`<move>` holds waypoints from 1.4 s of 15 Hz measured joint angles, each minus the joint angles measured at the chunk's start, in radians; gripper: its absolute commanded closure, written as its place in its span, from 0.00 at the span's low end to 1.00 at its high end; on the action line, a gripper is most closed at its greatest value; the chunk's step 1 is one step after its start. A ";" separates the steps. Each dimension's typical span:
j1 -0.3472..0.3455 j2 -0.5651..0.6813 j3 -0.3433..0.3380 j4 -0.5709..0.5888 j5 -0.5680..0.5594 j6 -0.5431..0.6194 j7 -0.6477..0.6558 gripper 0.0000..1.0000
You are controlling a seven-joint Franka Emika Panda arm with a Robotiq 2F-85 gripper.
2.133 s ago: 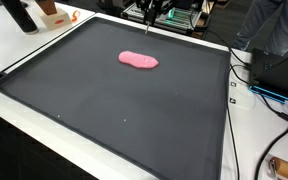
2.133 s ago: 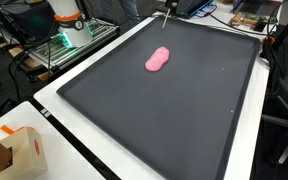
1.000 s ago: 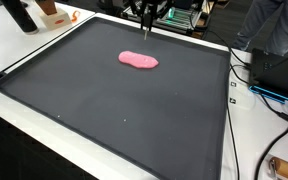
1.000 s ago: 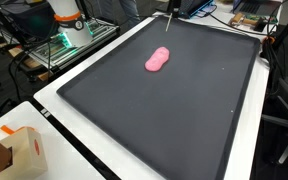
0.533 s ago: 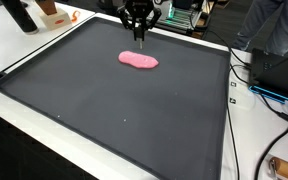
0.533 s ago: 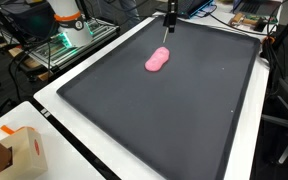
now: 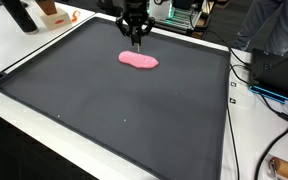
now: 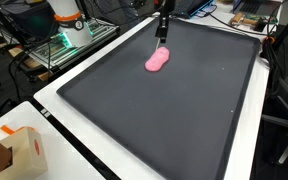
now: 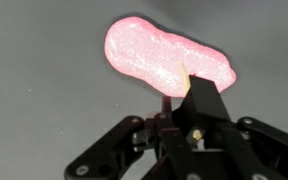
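Note:
A pink, elongated lump of dough (image 7: pixel 138 60) (image 8: pixel 158 61) lies on the far part of a large black mat (image 7: pixel 124 115) (image 8: pixel 174 115). My gripper (image 7: pixel 137 40) (image 8: pixel 162 40) hangs just above the lump's far edge and points down. In the wrist view the gripper (image 9: pixel 187 85) has its black fingers (image 9: pixel 206 100) closed on a held stick. The thin pale stick (image 9: pixel 184 73) pokes out from their tip, over the edge of the glittery pink dough (image 9: pixel 159 55). Whether the tip touches the dough I cannot tell.
The mat has a raised rim and sits on a white table (image 8: pixel 54 110). A cardboard box (image 8: pixel 14 150) stands at a near corner. Cables and black equipment (image 7: pixel 279 80) lie beside the mat, and electronics with green lights (image 8: pixel 69 40) stand behind it.
The gripper has come down and moved from the mat's far edge toward the pink dough, now close above its far side. The dough has not moved.

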 measured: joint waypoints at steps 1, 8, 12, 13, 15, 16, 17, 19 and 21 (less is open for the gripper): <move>-0.003 0.001 -0.001 -0.009 0.000 0.021 -0.004 0.94; -0.028 0.001 -0.002 -0.065 0.015 0.172 -0.057 0.94; -0.034 0.011 0.000 -0.077 0.043 0.198 -0.091 0.94; -0.035 0.015 0.001 -0.079 0.057 0.202 -0.104 0.94; -0.036 0.024 0.004 -0.082 0.084 0.210 -0.132 0.94; -0.036 0.028 0.005 -0.082 0.093 0.213 -0.141 0.94; -0.038 0.033 0.006 -0.083 0.098 0.214 -0.147 0.94; -0.039 0.041 0.008 -0.083 0.101 0.216 -0.155 0.94; -0.040 0.048 0.009 -0.082 0.101 0.218 -0.156 0.94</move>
